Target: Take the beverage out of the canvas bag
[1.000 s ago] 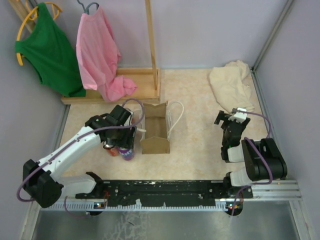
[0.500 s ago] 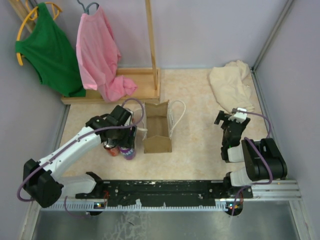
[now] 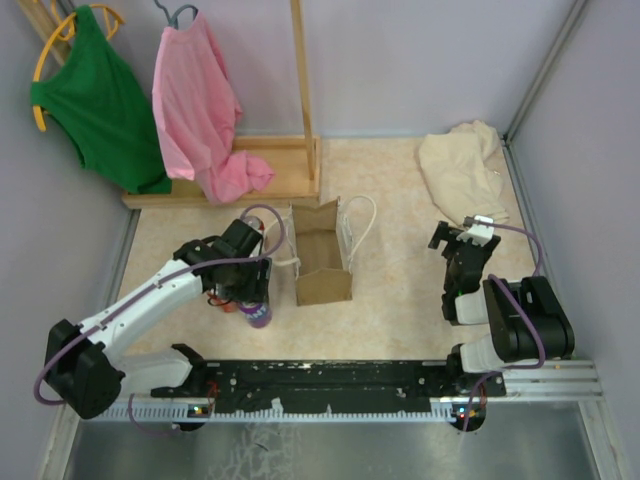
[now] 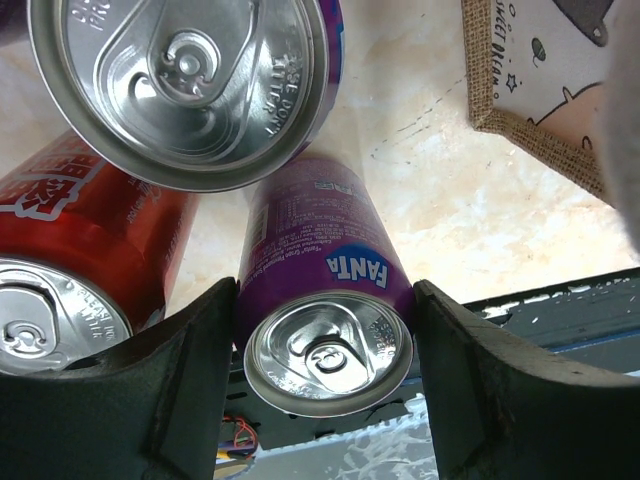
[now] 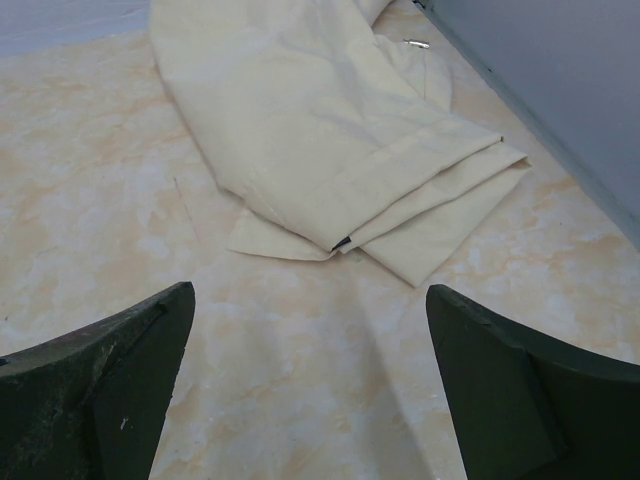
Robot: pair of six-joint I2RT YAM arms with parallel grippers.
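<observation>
The brown canvas bag (image 3: 322,264) with white loop handles (image 3: 357,224) lies open on the table; one corner of it shows in the left wrist view (image 4: 528,112). My left gripper (image 3: 249,294) (image 4: 325,292) is just left of the bag. It is shut on the top of an upright purple Fanta can (image 4: 320,290), which also shows in the top view (image 3: 260,315). A red can (image 4: 80,250) and another purple can (image 4: 190,80) stand right beside it. My right gripper (image 3: 458,240) (image 5: 310,390) is open and empty above bare table.
A folded cream cloth (image 3: 462,168) (image 5: 320,130) lies at the back right, just beyond my right gripper. A wooden rack base (image 3: 262,172) with a green shirt (image 3: 98,95) and a pink shirt (image 3: 200,110) stands at the back left. Walls close both sides.
My left gripper is still in about the same place with the purple Fanta can. The bag has shifted slightly right and farther back. The right arm has not moved.
</observation>
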